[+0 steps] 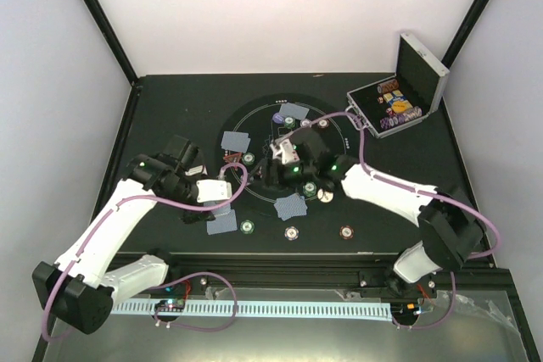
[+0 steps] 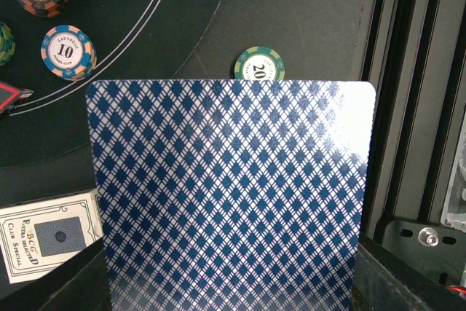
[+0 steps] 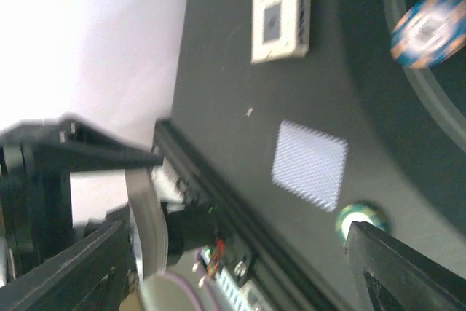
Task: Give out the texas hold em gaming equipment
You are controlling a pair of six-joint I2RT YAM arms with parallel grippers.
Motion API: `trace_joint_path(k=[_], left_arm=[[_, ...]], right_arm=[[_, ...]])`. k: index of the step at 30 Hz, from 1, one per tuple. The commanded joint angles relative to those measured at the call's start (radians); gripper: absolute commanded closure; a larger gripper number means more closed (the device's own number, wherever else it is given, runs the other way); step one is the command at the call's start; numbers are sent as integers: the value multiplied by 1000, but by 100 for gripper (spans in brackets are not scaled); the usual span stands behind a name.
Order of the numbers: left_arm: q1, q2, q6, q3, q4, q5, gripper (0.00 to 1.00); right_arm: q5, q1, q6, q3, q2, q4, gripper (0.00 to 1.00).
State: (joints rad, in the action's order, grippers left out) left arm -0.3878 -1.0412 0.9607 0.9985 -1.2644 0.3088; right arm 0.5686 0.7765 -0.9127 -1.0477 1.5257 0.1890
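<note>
Left claw [image 1: 219, 192]: I have it holding a deck of cards by its sides, blue patterned back showing, by the mat's [image 1: 259, 125] 8 o'clock edge.
Right claw [image 3: 233, 249]: wide, holding nothing.
Done: dealt cards [image 1: 291, 206] lie at 12, 10 and 6 o'clock, with chips [image 1: 291, 233] beside them.
Left: spare chips [image 1: 394, 106] wait in the case [image 1: 424, 74] at 2 o'clock.
</note>
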Motion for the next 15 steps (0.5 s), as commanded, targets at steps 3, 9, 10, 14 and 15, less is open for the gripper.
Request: trace_joint_path(k=[3, 9, 10, 14, 15], left_arm=[[-3, -7, -14, 60, -2, 33, 98], [-3, -4, -13, 66, -8, 31, 98], [-3, -3, -13, 65, -9, 32, 98], [-3, -4, -15, 67, -9, 33, 98], [-3, -4, -15, 68, -8, 33, 98]], right_arm=[[129, 98, -201, 119, 3, -364, 20], [156, 162, -260, 107, 58, -486, 23], [161, 169, -269, 105, 68, -506, 23], [171, 197, -303, 98, 116, -557, 24], [174, 201, -311, 97, 129, -572, 25]])
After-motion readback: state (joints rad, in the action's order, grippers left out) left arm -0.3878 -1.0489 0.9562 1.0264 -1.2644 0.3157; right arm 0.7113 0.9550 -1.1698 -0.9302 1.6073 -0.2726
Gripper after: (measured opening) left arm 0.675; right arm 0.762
